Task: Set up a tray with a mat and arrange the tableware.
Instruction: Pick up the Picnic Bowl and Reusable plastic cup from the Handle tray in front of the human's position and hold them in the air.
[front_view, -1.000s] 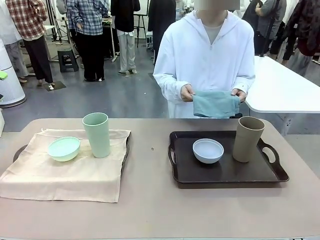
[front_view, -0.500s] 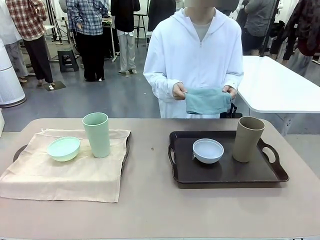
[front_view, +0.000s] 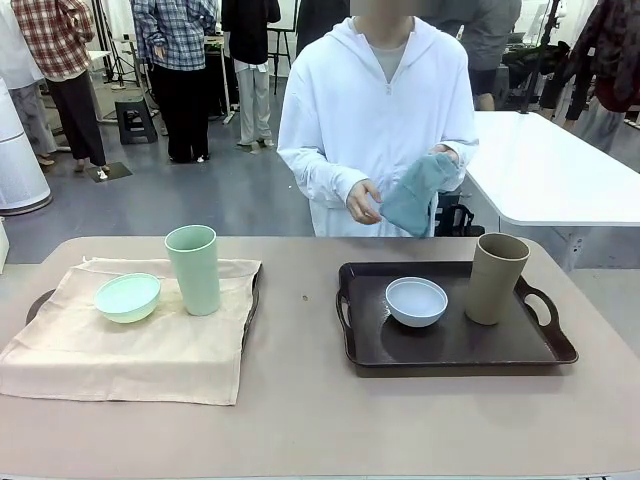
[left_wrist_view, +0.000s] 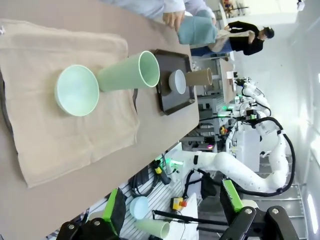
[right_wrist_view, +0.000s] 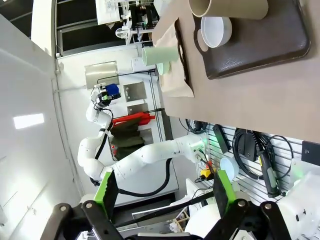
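On the left half of the table (front_view: 300, 420) nothing has moved. The beige cloth mat (front_view: 130, 350) lies draped over a tray. The mint-green round plastic bowl (front_view: 127, 297) sits near the middle of the mat's far half, and the tall pale green handleless cup (front_view: 193, 270) stands upright just beside it.

On the right half, the dark brown handled tray (front_view: 450, 345) has no mat. It already carries the pale bluish-white round bowl (front_view: 416, 301) at its middle and the tall tan-brown handleless cup (front_view: 497, 278) by its far right corner.

The change is beyond the table's far edge. The person has stepped toward the left. The folded teal cloth (front_view: 415, 192), a second ago stretched between both hands, now hangs bunched from one hand (front_view: 445, 156), and the other hand (front_view: 362, 203) has let go. I judge this cloth to be the right tray's mat, so the bowl and cup probably have to come off before it can go down.

The left gripper (left_wrist_view: 172, 205) has its jaws spread wide with nothing between them. It is well apart from the mint bowl and green cup ahead of it. The right gripper (right_wrist_view: 165, 190) is equally wide and empty, well apart from the brown tray and its two pieces.
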